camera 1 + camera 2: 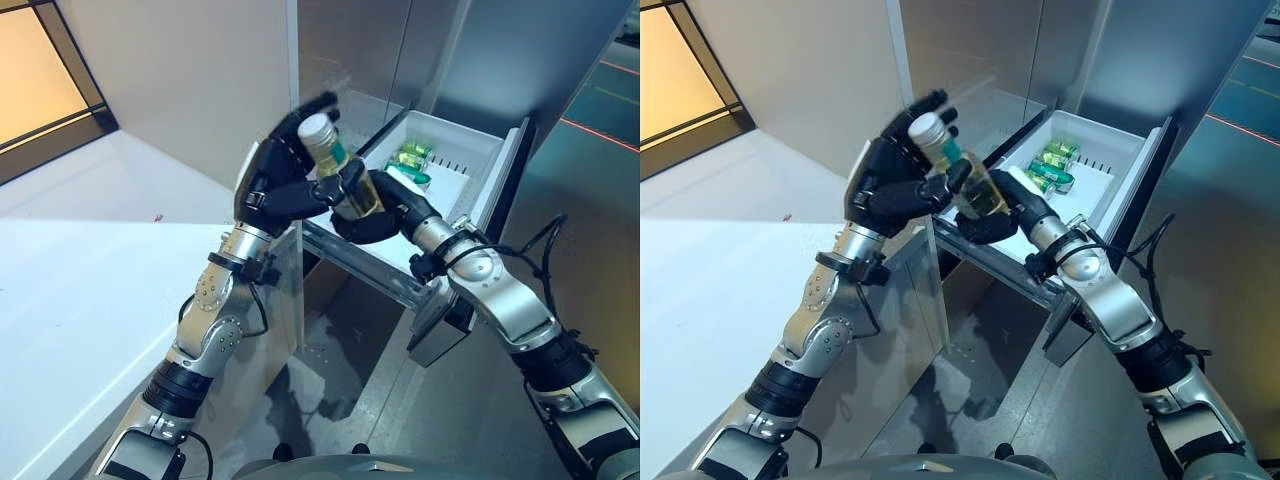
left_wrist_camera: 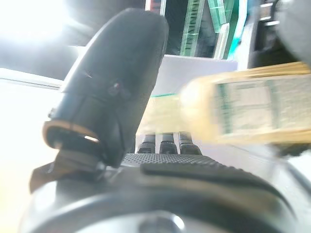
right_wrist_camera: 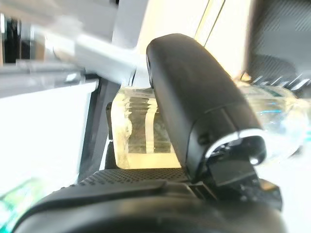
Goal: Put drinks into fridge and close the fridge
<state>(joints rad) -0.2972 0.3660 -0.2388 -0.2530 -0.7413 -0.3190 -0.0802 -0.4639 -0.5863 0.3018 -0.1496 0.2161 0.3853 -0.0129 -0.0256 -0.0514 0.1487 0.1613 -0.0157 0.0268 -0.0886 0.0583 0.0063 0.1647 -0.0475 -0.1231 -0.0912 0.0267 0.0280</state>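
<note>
Fingers [image 1: 270, 195] of the right hand clasp the tilted bottle [image 1: 340, 170], cap up-left.

Place: we take it for a kitchen.
Evidence: tall stainless-steel fridge [image 1: 400, 50], open white drawer [image 1: 455, 165] holding green drink cans [image 1: 410, 160], white countertop [image 1: 70, 280].

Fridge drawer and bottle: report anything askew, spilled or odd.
Nothing spilled or damaged. The bottle of yellowish drink is tilted, capped, held by the right hand round its base, left hand open at its upper part, over the open fridge drawer. Green cans lie on their sides inside, loosely placed.
</note>
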